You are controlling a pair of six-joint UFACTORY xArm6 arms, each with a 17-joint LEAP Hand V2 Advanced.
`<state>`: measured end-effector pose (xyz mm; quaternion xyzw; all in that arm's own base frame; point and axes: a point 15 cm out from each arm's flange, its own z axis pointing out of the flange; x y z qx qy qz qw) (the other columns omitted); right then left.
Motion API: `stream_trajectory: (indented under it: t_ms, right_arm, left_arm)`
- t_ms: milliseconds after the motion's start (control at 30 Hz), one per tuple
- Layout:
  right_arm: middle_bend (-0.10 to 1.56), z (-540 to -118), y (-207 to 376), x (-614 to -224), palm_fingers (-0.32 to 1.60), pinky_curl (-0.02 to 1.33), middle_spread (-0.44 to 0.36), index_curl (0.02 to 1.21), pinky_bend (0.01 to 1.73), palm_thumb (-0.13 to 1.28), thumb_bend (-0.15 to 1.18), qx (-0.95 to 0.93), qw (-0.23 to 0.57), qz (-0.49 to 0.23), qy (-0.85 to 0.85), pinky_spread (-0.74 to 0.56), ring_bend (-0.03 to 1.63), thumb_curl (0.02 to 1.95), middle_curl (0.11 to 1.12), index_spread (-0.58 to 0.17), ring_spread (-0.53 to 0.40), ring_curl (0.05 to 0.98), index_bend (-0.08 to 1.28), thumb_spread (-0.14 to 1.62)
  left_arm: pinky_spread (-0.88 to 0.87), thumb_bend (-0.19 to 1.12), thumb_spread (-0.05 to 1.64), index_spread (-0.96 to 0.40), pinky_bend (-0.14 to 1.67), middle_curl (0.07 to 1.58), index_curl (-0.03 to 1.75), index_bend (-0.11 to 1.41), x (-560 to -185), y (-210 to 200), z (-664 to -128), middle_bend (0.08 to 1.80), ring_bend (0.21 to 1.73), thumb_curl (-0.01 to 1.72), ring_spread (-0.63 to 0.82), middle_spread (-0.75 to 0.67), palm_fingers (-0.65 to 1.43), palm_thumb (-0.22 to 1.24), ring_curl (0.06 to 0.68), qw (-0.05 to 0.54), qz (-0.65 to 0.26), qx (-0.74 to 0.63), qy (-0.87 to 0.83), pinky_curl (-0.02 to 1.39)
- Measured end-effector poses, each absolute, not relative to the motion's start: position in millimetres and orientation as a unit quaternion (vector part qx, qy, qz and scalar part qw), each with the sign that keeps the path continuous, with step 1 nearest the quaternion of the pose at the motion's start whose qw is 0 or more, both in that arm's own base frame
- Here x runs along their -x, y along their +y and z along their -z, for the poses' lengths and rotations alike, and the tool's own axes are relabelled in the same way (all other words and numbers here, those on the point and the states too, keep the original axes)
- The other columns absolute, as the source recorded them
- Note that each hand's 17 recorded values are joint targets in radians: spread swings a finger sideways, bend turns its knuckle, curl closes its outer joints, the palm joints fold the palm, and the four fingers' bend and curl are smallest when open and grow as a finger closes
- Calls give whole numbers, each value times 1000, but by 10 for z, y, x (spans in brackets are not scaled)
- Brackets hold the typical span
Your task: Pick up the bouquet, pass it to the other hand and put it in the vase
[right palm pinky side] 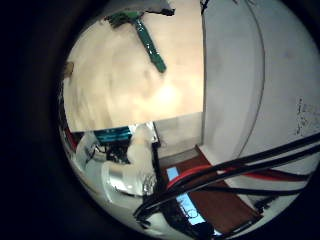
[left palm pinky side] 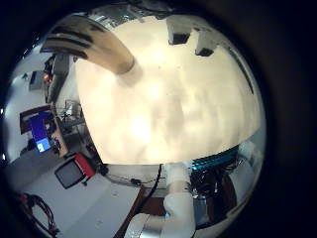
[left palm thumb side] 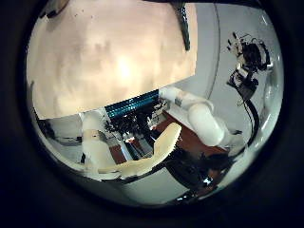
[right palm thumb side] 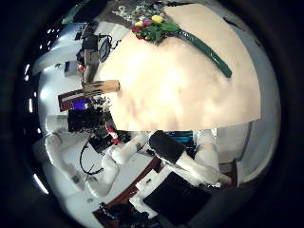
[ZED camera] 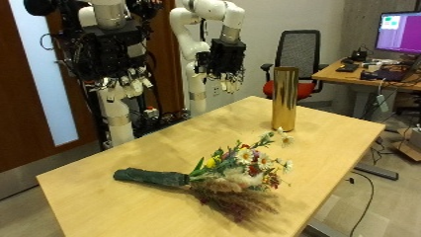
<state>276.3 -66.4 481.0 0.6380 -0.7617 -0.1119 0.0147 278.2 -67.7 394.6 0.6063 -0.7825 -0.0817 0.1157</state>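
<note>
Bouquet (ZED camera: 217, 176) with wrapped stem, cylindrical vase (ZED camera: 283, 99)

A light wooden table (ZED camera: 119, 193), a black office chair (ZED camera: 305, 51) behind.

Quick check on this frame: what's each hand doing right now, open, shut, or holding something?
Left hand: open, fingers relaxed, holding nothing, raised behind the table.
Right hand: open, fingers relaxed, holding nothing; the bouquet lies on the table.

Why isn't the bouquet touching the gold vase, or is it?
Apart. In the outside view the bouquet lies flat on the table, with bare tabletop between its flowers and the upright gold vase.
</note>
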Motion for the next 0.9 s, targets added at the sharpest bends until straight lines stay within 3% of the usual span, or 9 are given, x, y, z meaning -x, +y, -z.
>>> stream_trajectory:
  t_ms: [167, 400, 700, 900]
  right_arm:
    - [271, -4773, -858, -2780, 367, 175, -28, 289, 579, 423, -25, -612, 14, 116, -782, 408, 655, 295, 343, -294, 102, 168, 169, 1035]
    - [347, -4352, -1045, -3113, 447, 152, -50, 294, 585, 435, -25, -582, 36, 152, -798, 291, 732, 297, 362, -239, 17, 176, 170, 1036]
    - [289, -3956, -1173, -3681, 298, 160, 75, 287, 673, 447, -24, -567, 13, 107, -817, 273, 724, 302, 351, -205, 49, 170, 154, 1029]
    - [293, -3521, -1115, -3906, 248, 162, 114, 280, 714, 457, -26, -560, 31, 126, -818, 285, 723, 302, 354, -157, 87, 172, 149, 1023]
  left_arm:
    - [251, -31, 861, -91, 286, 408, 341, 169, -2888, -813, -4080, 229, 591, 318, 175, 29, 355, 133, 137, 105, 75, -598, -791, 294]
    - [216, -27, 918, -90, 298, 405, 347, 175, -2984, -964, -4019, 224, 600, 310, 146, 15, 365, 182, 135, 108, 93, -586, -798, 293]
    - [203, -28, 958, -90, 304, 404, 351, 173, -3022, -993, -3958, 227, 602, 298, 131, 24, 366, 211, 129, 123, 85, -582, -799, 289]
    - [189, -27, 974, -90, 307, 405, 351, 173, -3092, -1012, -3882, 228, 607, 293, 127, 24, 365, 217, 130, 138, 81, -577, -801, 287]
